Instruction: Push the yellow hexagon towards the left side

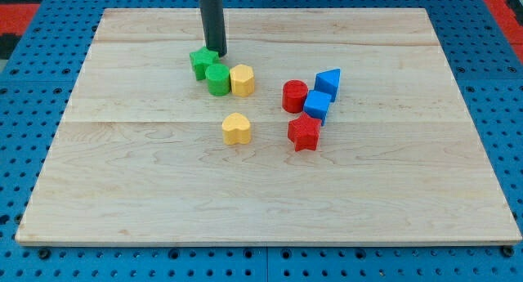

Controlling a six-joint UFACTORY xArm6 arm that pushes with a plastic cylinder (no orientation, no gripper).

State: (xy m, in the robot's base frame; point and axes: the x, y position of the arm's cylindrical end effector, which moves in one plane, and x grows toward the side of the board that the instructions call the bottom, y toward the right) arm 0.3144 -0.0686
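The yellow hexagon (243, 80) sits on the wooden board (163, 184), left of centre towards the view's top. A green cylinder (217, 80) touches its left side. A green star-shaped block (203, 62) lies just up-left of the cylinder. My tip (216, 52) comes down from the view's top and rests at the green star's upper right edge, above and left of the yellow hexagon, apart from it.
A yellow heart-shaped block (236, 128) lies below the hexagon. To the right stand a red cylinder (294, 96), a blue triangle block (328, 82), a blue cube (317, 105) and a red star block (304, 132). A blue pegboard surrounds the board.
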